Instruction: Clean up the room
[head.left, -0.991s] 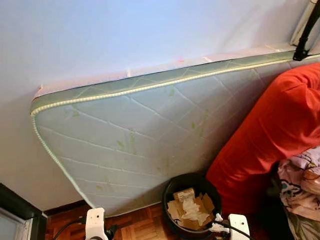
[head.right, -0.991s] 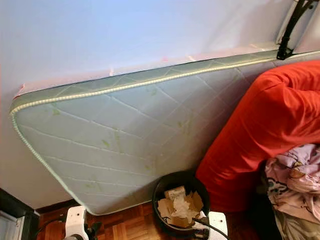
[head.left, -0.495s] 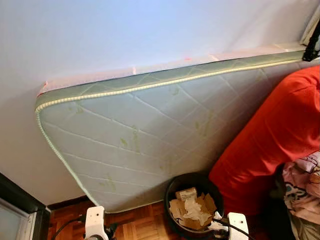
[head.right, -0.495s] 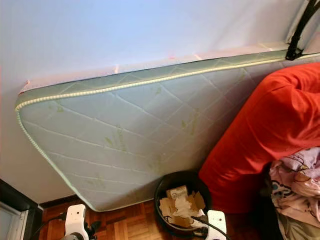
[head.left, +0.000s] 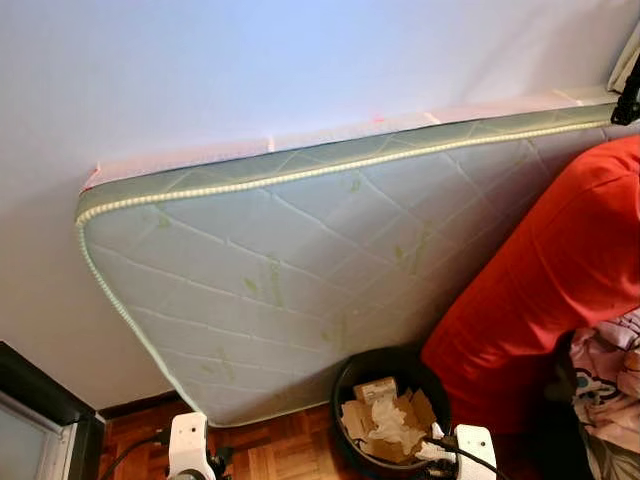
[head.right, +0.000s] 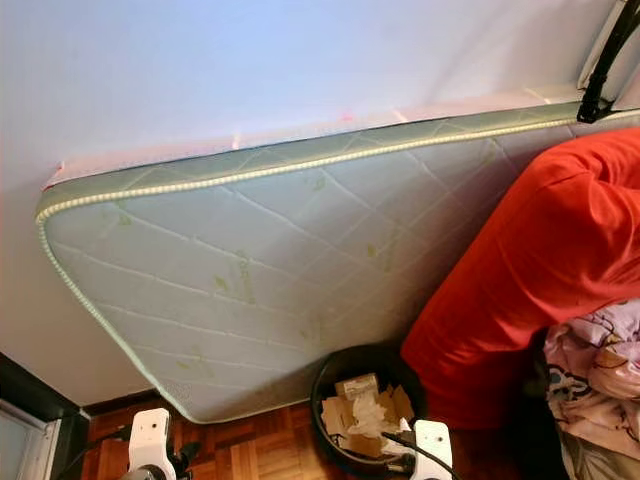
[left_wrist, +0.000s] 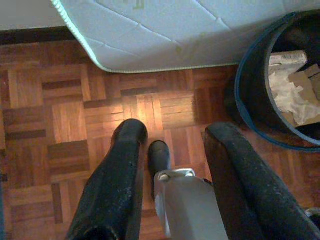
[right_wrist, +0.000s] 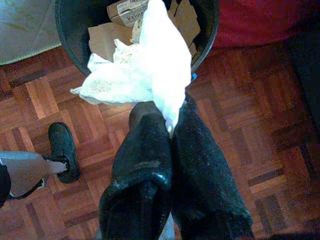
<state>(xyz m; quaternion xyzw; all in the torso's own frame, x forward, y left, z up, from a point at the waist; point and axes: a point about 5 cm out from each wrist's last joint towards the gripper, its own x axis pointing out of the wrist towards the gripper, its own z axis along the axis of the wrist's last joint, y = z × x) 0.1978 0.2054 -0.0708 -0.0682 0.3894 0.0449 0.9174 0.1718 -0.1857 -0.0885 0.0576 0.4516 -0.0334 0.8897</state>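
A black waste bin (head.left: 347, 378) stands on the parquet against the leaning mattress, holding cardboard scraps and crumpled paper. My right gripper (right_wrist: 167, 119) is shut on a crumpled white tissue (right_wrist: 150, 65), held just short of the bin's rim (right_wrist: 64, 42) and above the floor. In the eye views its white wrist (head.left: 475, 446) sits at the bin's right side. My left gripper (left_wrist: 175, 132) hangs open over bare parquet, with the bin (left_wrist: 252, 95) off to one side. Its wrist (head.left: 190, 446) is low at the left.
A pale green quilted mattress (head.left: 300, 280) leans tilted against the white wall. A large red cushion (head.left: 550, 280) and patterned pink bedding (head.left: 610, 385) crowd the right side. A dark frame (head.left: 40, 405) stands at the lower left. A black fingertip of my left gripper is above the parquet.
The whole picture has slid slightly right and down, so the camera moved. Both wrists and the bin keep their places relative to each other.
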